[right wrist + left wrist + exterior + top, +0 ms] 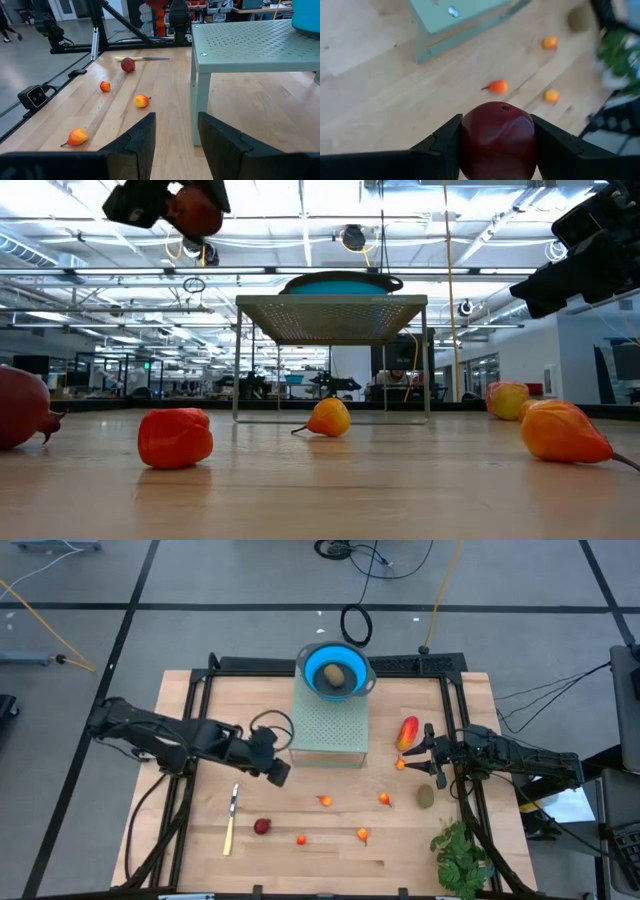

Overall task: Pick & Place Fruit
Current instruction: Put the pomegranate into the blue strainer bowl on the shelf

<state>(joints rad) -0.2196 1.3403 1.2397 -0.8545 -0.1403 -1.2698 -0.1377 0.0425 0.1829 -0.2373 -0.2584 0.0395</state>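
Left claw (497, 150) pinches a dark red round fruit (498, 137) clear above the desk (330, 825); smooth skin could slip on the way to the blue bowl (335, 672); right claw (176, 132) waits spread, empty.

A robotics lab in a big open hall: a wooden table (330, 830) in a black frame (200, 690), cables (370, 560) across the floor, bright ceiling strip lights (300, 230).
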